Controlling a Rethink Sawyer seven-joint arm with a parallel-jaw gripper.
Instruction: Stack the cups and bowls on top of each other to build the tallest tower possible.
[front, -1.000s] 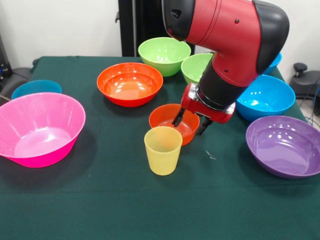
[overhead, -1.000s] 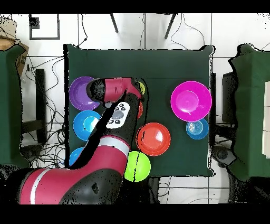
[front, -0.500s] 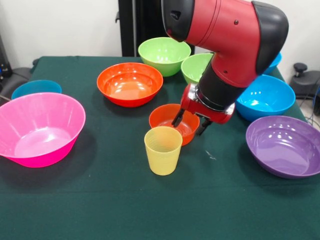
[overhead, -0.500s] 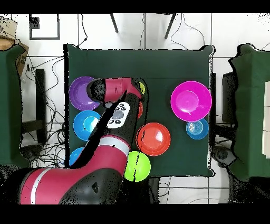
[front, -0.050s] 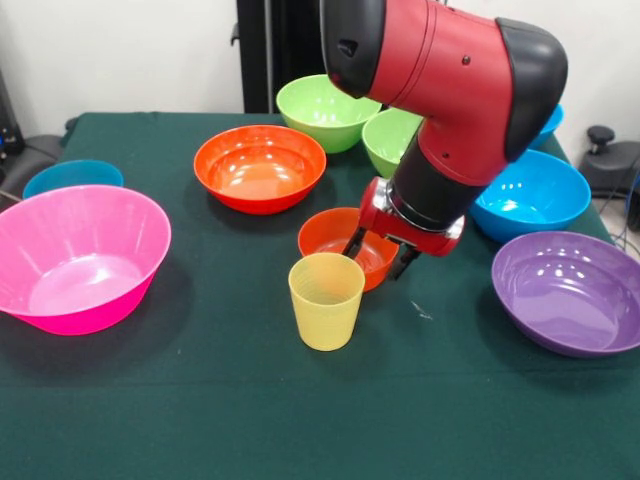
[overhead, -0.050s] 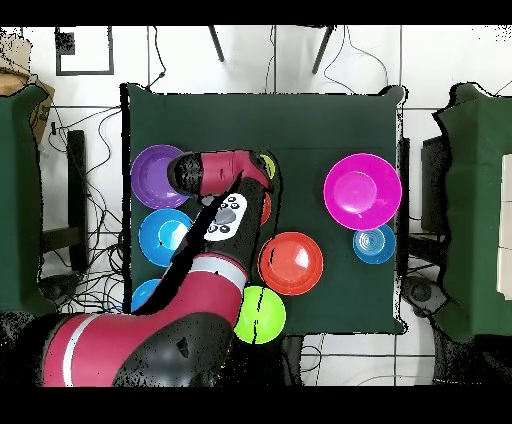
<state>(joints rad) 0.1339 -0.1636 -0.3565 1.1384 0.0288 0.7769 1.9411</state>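
Orange small bowl (front, -0.050s: 345, 245) at mid-surface, just behind the yellow cup (front, -0.050s: 326, 300), with the spread, empty claw (front, -0.050s: 381, 253) straddling its right rim: best lowered squarely, pinched on that thin wall, lifted without nudging the cup.

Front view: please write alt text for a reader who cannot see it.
A red and black robot arm lowers its open gripper over a small orange bowl, with a yellow cup just in front. Pink, purple, blue, green and orange bowls lie separately on the green table.
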